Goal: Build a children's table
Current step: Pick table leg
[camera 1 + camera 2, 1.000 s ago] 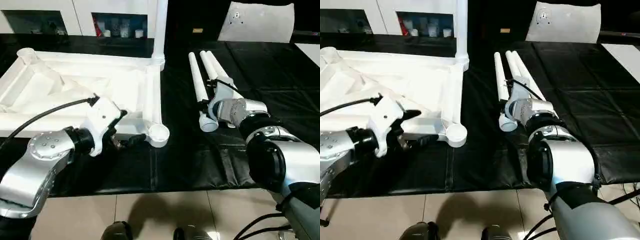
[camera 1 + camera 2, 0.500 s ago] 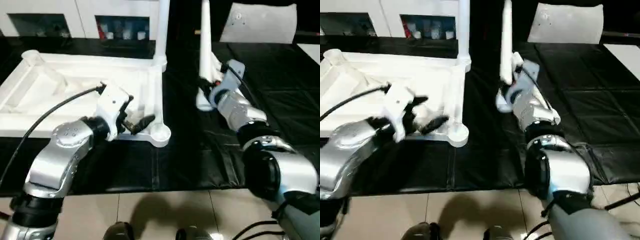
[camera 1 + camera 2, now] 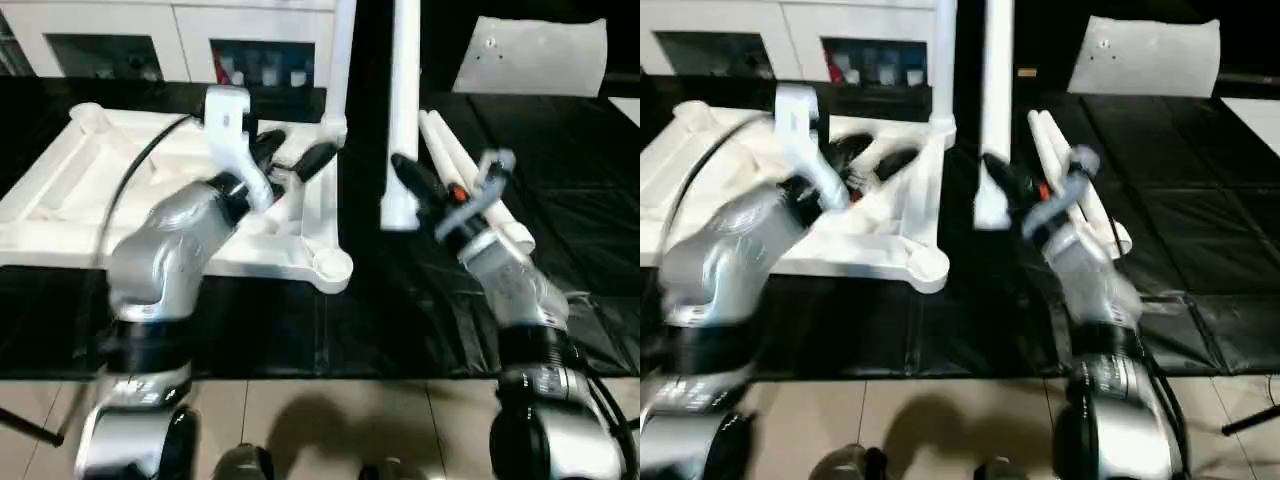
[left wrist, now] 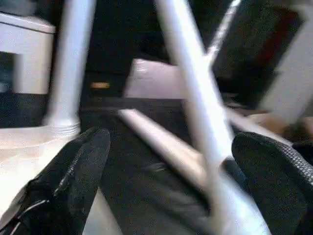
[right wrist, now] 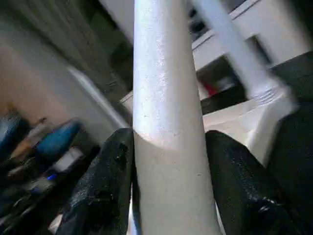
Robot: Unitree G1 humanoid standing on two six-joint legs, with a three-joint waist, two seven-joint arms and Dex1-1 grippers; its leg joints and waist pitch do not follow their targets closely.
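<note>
— Standing upright in the right hand (image 3: 415, 190): one white tube leg (image 3: 404, 100), long axis vertical, flared foot end pointing down and hanging clear above the black-covered desk (image 3: 560, 190), upper end running out past the top of the head views. Clamped near that lower end between the two black fingers (image 5: 110, 191), one on each side of the tube.

— And the tabletop (image 3: 120, 215)?

— Lying underside up on the robot's left part of the desk, ribs showing, long axis running left to right. Round corner socket (image 3: 331, 268) at the near right corner, open side facing up. Another leg (image 3: 338, 70) already seated in the far right corner socket, pointing straight up, parallel to the held one and just to its left.

— Spare legs?

— Two more tube legs (image 3: 462, 178) lying flat on the desk just behind the right hand, side by side and touching, long axes running away from the robot and slanting slightly left at the far end.

— Left hand (image 3: 292, 160)?

— Raised over the tabletop's right part, near the seated leg, fingers (image 4: 73, 181) spread wide and gripping nothing.

— Farther out?

— White cabinet (image 3: 140, 35) with glass doors along the back, flat white board (image 3: 535, 55) at the far right.
</note>
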